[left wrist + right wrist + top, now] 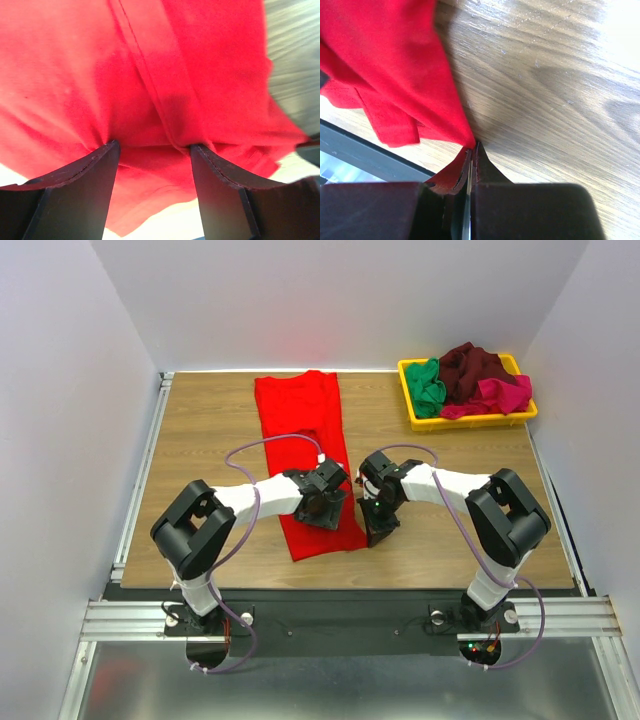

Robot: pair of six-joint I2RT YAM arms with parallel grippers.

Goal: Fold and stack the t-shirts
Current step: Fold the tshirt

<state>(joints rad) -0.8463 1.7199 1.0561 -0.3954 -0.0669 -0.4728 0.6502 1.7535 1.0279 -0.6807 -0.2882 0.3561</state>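
Looks mid-fold on the red t-shirt (300, 420), stretched as a long strip down the surface (200, 440). Rests the released left gripper (152, 150) on its near end; clenches its near right edge in the right gripper (471, 150). Likely calls next for carrying that end towards the collar

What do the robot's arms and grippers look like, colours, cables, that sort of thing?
Both arms match: the left arm and right arm have white links between chunky black joint housings. A thin purple cable loops along each. The left gripper and right gripper are black, with flat, dark, tapered fingers. No markings are legible.
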